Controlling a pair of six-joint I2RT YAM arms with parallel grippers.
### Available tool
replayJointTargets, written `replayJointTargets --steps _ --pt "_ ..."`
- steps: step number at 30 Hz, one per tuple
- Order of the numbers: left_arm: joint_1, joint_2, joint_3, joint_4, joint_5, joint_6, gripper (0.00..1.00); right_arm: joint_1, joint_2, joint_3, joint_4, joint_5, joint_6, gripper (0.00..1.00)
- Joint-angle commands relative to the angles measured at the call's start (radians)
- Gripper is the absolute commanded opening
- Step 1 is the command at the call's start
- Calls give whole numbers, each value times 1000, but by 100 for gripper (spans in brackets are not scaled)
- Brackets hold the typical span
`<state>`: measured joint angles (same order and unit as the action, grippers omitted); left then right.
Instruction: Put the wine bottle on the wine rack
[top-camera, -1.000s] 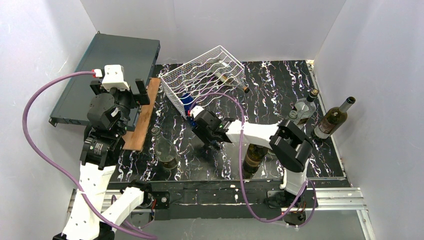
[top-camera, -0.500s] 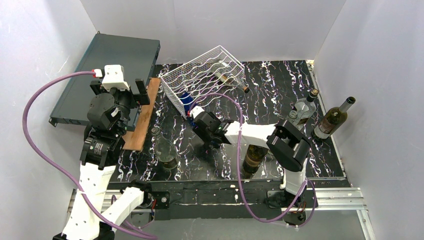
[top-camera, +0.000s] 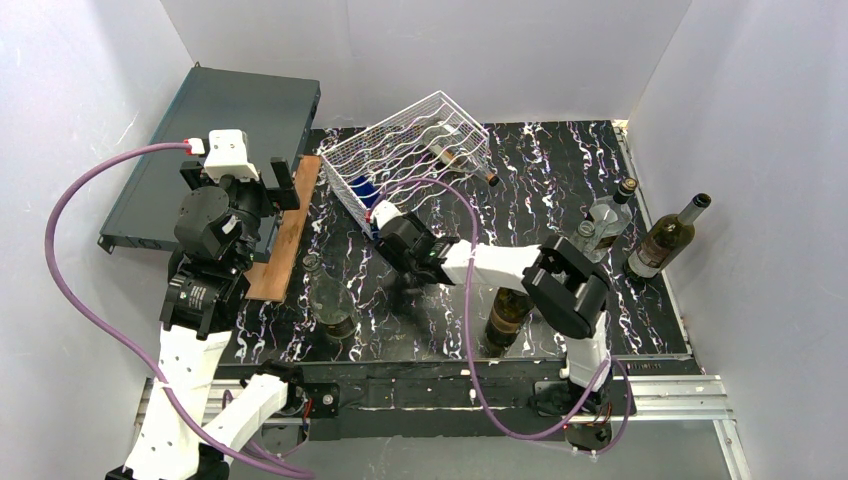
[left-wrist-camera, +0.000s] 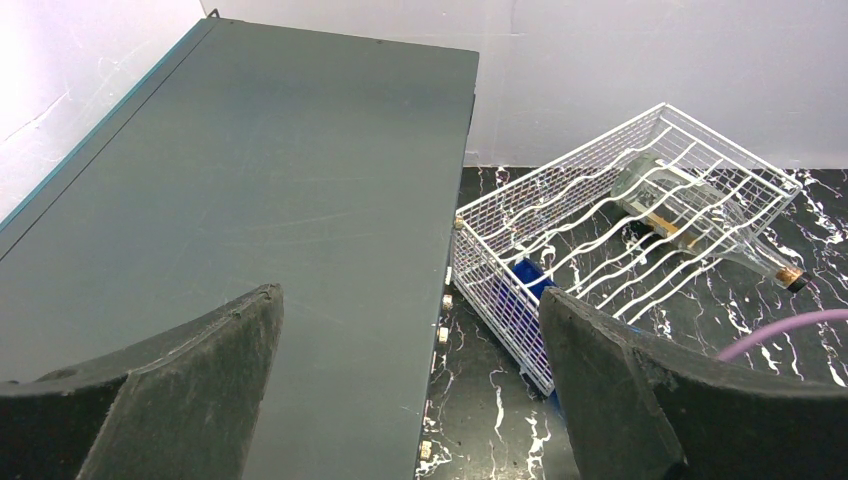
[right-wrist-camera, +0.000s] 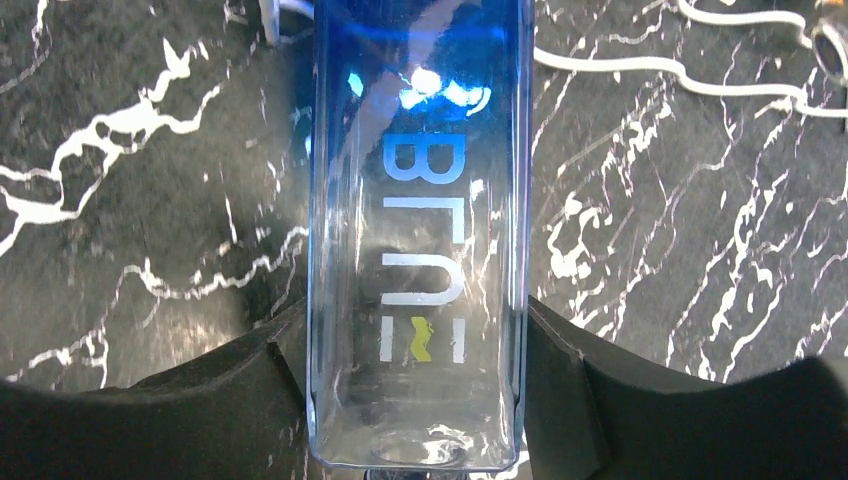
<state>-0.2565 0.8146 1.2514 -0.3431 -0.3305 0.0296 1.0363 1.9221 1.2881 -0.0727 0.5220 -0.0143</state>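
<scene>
Left gripper (left-wrist-camera: 410, 300) spread wide, empty, above grey box (left-wrist-camera: 300, 180). Rack (top-camera: 405, 150) ahead of it, to right, with clear bottle (left-wrist-camera: 670, 200) lying inside. Right gripper (right-wrist-camera: 415, 335) clamps blue bottle (right-wrist-camera: 415, 200), fingers (right-wrist-camera: 240, 390) against both flat sides. Bottle points ahead from fingers, far end at rack's near corner.

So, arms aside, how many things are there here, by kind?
Bottles: 6 plainly seen, counting the blue bottle; a seventh may be part hidden
Wire rack: 1
Grey box: 1
Wooden board: 1
Total: 9
</scene>
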Motion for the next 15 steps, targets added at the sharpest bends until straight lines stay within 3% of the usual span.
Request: replayJointTargets --steps 1,15 --pt "5 -9 -6 29 -10 1 99 5 48 100 160 25 -52 1" --pt "5 -11 -8 30 -16 5 99 -10 149 153 290 66 -128 1"
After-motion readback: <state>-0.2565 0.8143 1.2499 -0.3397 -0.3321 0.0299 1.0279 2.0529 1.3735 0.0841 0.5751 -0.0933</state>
